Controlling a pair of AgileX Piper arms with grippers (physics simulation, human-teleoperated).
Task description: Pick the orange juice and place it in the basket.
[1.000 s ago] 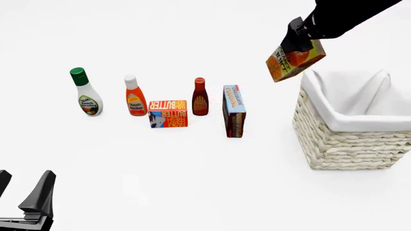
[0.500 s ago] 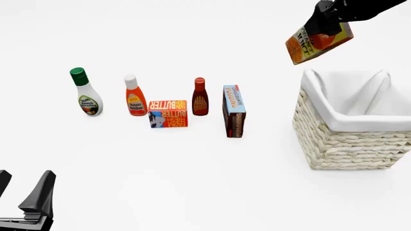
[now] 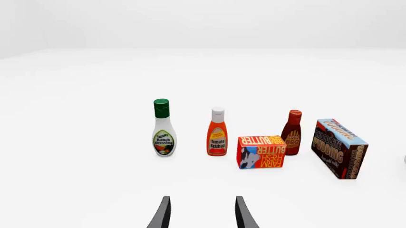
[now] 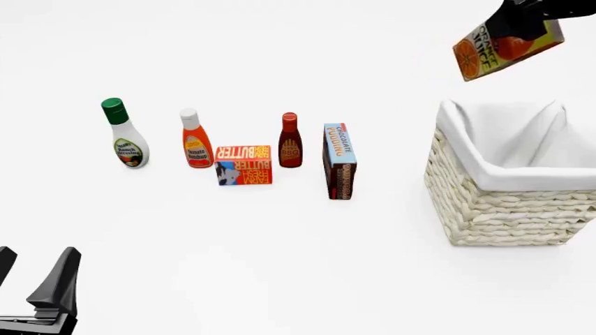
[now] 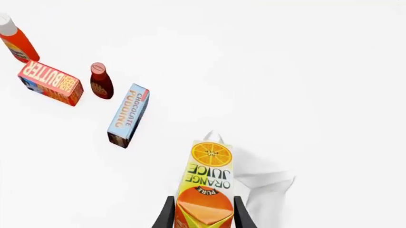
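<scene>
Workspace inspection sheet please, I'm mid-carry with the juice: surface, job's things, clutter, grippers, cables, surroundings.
Surface: plain white table, no spills seen.
Job's things: orange juice tilted in the air, above the basket's far edge; basket holds only its white lining.
Clutter: ranch dressing, ketchup, butter box, BBQ sauce, chocolate pudding box, all left of the basket.
Grippers: right gripper shut on the carton; left gripper open, holding nothing, low near the table's near edge.
Cables: nothing seen.
Surroundings: blank white, nothing seen.
</scene>
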